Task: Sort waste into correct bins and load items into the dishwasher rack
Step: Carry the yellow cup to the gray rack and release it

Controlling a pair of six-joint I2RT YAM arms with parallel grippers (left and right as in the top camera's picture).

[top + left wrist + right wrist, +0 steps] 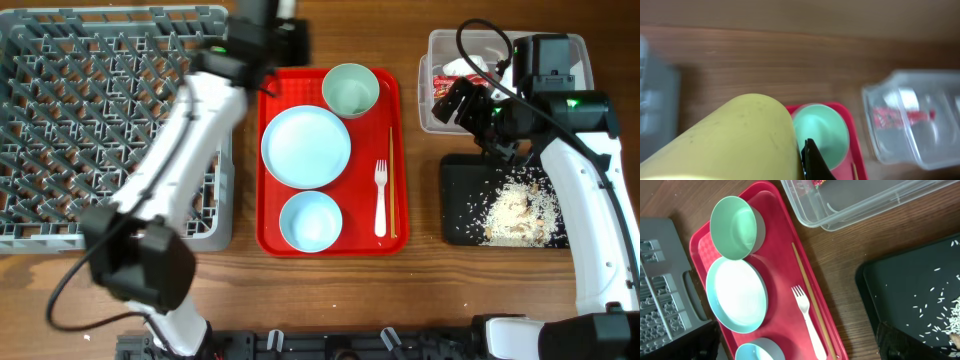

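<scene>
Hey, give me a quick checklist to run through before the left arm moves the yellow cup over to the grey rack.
1. Left gripper shut on the yellow plastic cup: ok.
2. Cup empty inside: cannot tell, opening hidden.
3. Cup lifted clear of the pale green bowl: ok.
4. Grey pegged dishwasher rack has free slots: ok.
5. Right gripper open, away over the clear plastic tub: ok.
</scene>
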